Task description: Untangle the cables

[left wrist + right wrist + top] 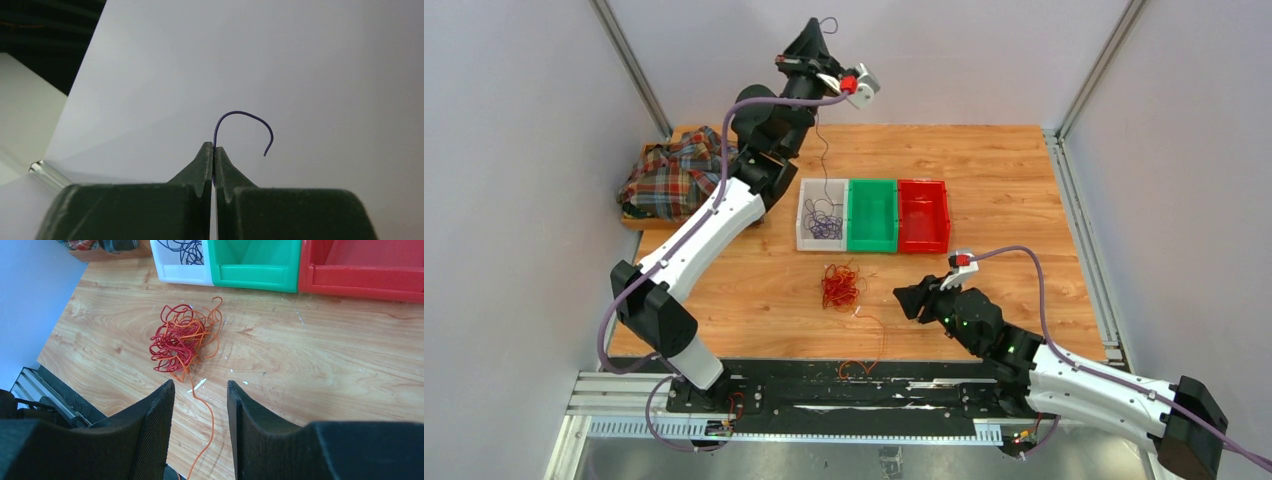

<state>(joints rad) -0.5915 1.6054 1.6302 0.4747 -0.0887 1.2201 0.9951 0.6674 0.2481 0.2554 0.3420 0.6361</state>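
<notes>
A clump of red and orange cables (840,285) (182,339) lies on the table in front of the bins, with one orange strand (207,425) trailing toward the near edge. My left gripper (821,32) (214,147) is raised high above the white bin (822,214) and is shut on a purple cable (245,116), whose free end curls above the fingertips. That cable hangs down (823,150) into the white bin, where more purple wire (823,220) (187,250) lies. My right gripper (908,298) (200,387) hovers open just right of the clump, holding nothing.
A green bin (872,215) and a red bin (924,215) stand right of the white one. A plaid cloth (674,175) lies on a wooden block at the back left. The black rail (844,385) runs along the near edge, with orange wire on it.
</notes>
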